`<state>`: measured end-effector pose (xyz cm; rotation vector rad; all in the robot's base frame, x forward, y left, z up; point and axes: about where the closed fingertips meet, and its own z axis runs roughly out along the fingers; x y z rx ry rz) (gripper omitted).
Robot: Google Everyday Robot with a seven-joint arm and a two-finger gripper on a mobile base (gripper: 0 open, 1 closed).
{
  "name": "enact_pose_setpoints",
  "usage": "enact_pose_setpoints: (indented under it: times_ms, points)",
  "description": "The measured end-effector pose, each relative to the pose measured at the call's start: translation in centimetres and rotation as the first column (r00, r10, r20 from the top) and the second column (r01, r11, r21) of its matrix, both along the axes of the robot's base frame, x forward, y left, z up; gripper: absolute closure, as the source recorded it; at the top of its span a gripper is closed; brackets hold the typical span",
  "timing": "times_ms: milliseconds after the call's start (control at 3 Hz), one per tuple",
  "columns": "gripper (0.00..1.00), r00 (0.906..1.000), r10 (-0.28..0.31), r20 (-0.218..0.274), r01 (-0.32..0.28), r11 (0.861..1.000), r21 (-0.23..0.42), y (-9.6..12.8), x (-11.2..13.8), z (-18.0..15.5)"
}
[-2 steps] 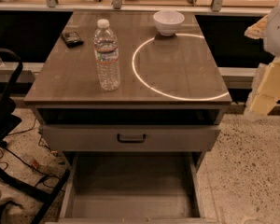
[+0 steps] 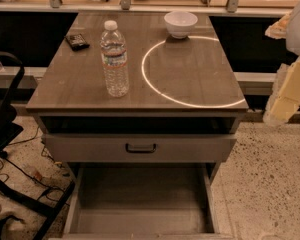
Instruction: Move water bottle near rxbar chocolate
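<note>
water bottle [image 2: 115, 59] left upright, unmoved | rxbar chocolate [image 2: 77, 41] unmoved, apart | gripper [image 2: 289, 86] kept at right edge, open and empty

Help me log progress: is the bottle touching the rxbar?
Apart. The camera view shows bare table between the bottle and the rxbar, which lies at the back left. The gripper is off the table's right side.

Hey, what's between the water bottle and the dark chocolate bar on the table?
Nothing: the camera view shows bare tabletop between water bottle and rxbar chocolate. The gripper hangs at the picture's right edge.
</note>
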<state>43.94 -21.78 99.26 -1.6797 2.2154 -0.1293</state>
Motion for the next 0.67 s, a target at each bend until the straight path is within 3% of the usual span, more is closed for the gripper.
enact_pose_setpoints:
  times_ms: [333, 667]
  points:
    - [0.00, 0.9991, -0.041, 0.003, 0.041, 0.998, 0.052, -1.3, 0.7, -0.5]
    - [0.00, 0.9928, -0.109, 0.051, 0.091, 0.958, 0.270, -1.8, 3.3, -2.3]
